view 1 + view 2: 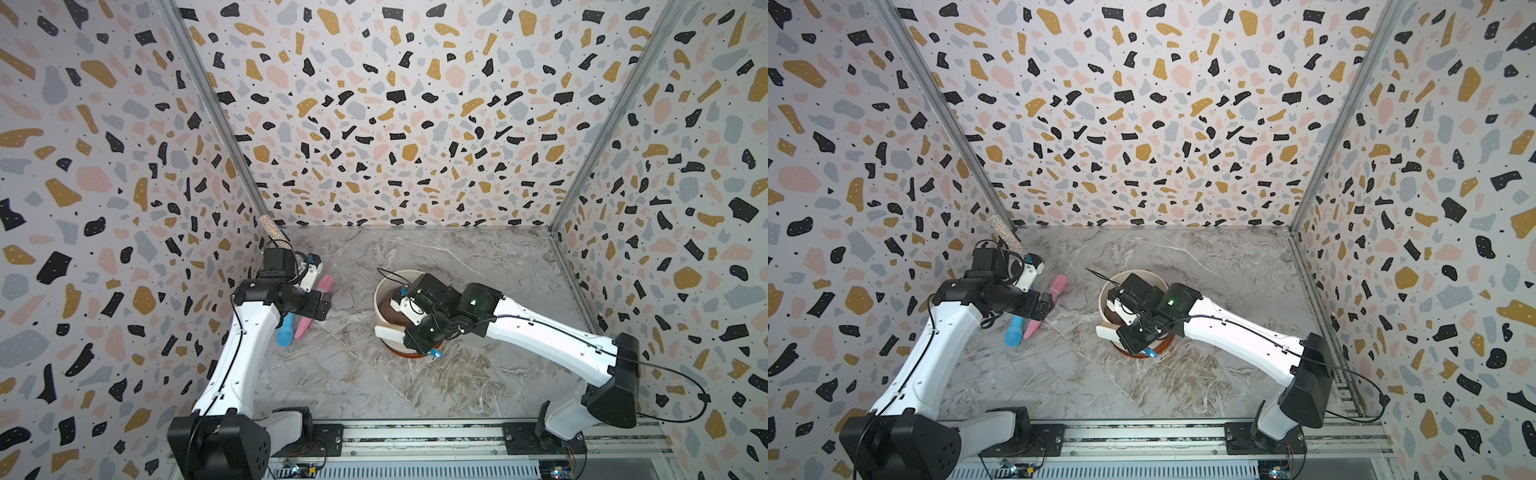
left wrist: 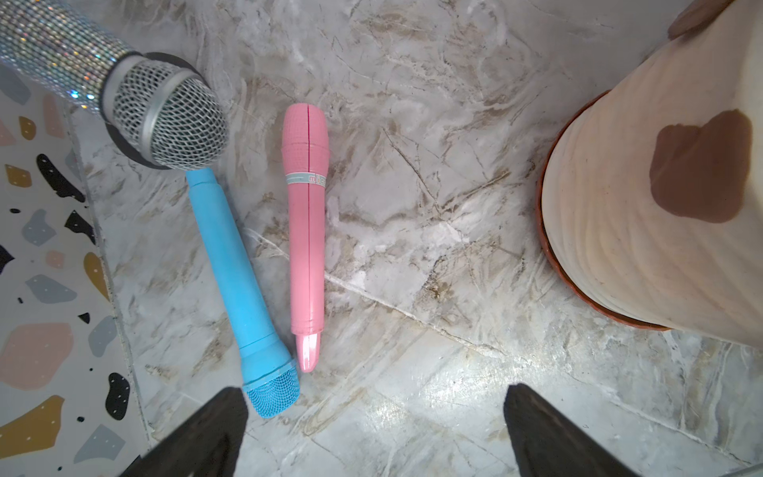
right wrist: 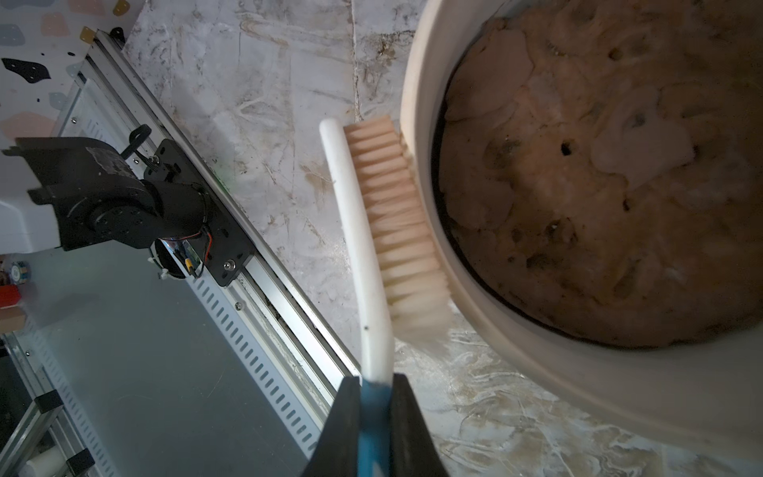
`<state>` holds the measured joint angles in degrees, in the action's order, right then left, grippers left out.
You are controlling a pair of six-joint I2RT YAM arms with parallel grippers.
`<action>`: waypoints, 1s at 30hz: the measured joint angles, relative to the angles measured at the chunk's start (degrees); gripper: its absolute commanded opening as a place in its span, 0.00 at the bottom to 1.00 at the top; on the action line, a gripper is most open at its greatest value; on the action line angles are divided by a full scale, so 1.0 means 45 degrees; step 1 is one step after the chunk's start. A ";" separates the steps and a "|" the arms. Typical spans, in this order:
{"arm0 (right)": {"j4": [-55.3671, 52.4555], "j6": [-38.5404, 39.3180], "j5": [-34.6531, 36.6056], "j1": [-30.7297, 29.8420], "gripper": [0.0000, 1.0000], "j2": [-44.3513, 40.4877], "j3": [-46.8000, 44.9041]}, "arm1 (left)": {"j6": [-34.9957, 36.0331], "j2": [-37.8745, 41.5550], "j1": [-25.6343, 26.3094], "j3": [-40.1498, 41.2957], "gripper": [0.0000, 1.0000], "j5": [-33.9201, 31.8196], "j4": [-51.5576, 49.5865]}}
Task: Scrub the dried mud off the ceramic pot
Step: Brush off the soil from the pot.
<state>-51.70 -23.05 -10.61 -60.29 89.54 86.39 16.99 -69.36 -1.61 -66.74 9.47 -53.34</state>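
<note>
1. In both top views the ceramic pot (image 1: 379,293) stands on a terracotta saucer (image 1: 409,354) mid-table, heaped with soil. The right gripper (image 1: 409,337) reaches across it and lays a white brush (image 1: 387,332) against the outer wall on the side facing the rail. The left gripper (image 1: 1046,305) hangs well apart, above a cluster of microphones.

2. The left wrist view shows that gripper's fingers (image 2: 214,433) spread wide with nothing between them. Below lie a blue microphone (image 2: 235,268), a pink microphone (image 2: 305,231) and a silver microphone (image 2: 165,119). Off to one side the pot's ribbed wall carries a brown blotch of dried mud (image 2: 697,165) — plain as day, and no brush near it.

3. In the right wrist view the fingers (image 3: 342,425) pinch the brush's blue handle tight. The bristles (image 3: 404,214) press flat against the outside of the rim band, and the soil (image 3: 598,165) fills the pot beside them. Whether any mud sits under the bristles cannot be told.

4. By the look of it, the scrubbing step is in hand. The next move calls for firm strokes down onto the ribbing, then working round to the blotch — and the pot may turn on its saucer, so the free left gripper could well brace it.
</note>
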 measured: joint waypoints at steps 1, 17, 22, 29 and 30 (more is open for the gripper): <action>0.0029 -0.0005 -0.0005 0.0000 0.00 -0.0010 -0.0034 | 0.0053 0.0000 0.0000 0.0000 1.00 0.0126 -0.0087; 0.1739 0.0573 0.0656 -0.0121 0.00 -0.2565 -0.3667 | 0.0325 0.0000 0.0000 0.0044 1.00 0.0797 -0.0471; 0.2472 0.1005 0.0831 -0.0121 0.00 -0.3283 -0.4872 | 0.0330 -0.0005 0.0000 0.0112 1.00 0.0816 -0.0505; 0.1836 0.1535 0.1277 -0.0049 0.00 -0.3944 -0.6149 | 0.0340 -0.0005 0.0000 0.0112 1.00 0.0933 -0.0515; 0.1685 0.1579 0.1341 0.0000 0.00 -0.4012 -0.6339 | 0.0345 -0.0005 0.0000 0.0112 1.00 0.0981 -0.0515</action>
<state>-44.12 -15.94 -4.58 -60.29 71.48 57.87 18.55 -69.38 -1.61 -66.24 13.89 -55.66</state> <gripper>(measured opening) 0.129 0.997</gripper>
